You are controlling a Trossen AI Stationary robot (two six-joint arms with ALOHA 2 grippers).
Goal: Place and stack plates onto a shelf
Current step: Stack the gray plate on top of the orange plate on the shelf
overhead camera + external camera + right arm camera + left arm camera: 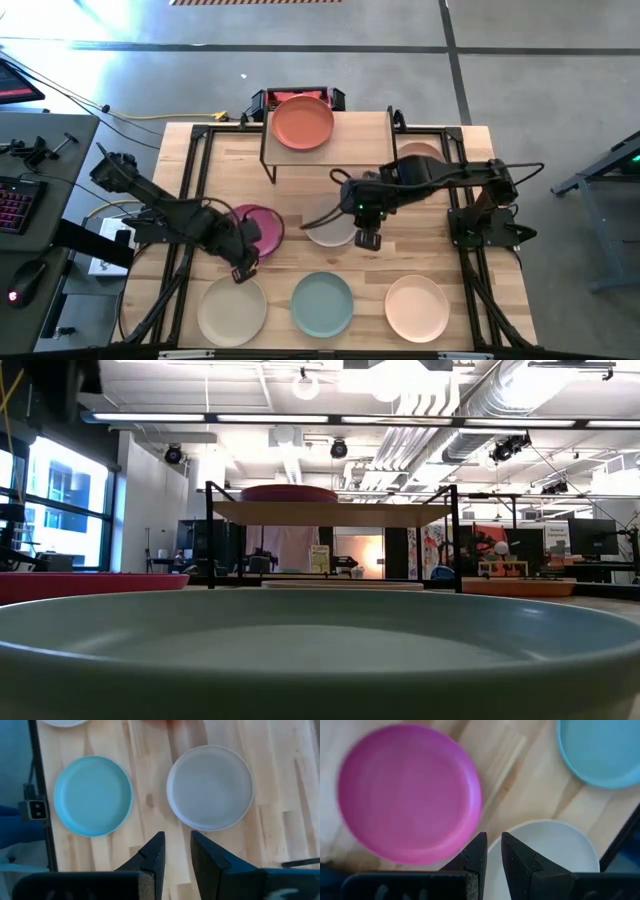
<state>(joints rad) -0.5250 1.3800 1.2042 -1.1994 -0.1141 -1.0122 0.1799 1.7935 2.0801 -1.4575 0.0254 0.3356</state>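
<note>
The task looks barely begun. Only one plate, the terracotta plate [303,123], lies on the shelf [365,133], toward its left half; the right half of the wooden top is bare, and no stack has been built yet. Judging from the high view, every other plate is on the worktop [430,250] and waits to be moved.

Along the near edge sit three plates in a row: the cream plate [232,309], the teal plate [322,303] and the peach plate [416,307]. The magenta plate [262,226] lies further in on the left, the grey plate [328,232] near the middle, and a brownish plate [418,152] shows just beside the shelf's right end, partly hidden by the right arm.

All the plates are empty, as is the shelf apart from its single plate.

The left tool [490,851] hangs above the gap between the magenta and cream plates, its fingers slightly apart and gripping nothing. The right tool [177,851] hovers near the grey plate, its fingers also a little apart and empty.
</note>
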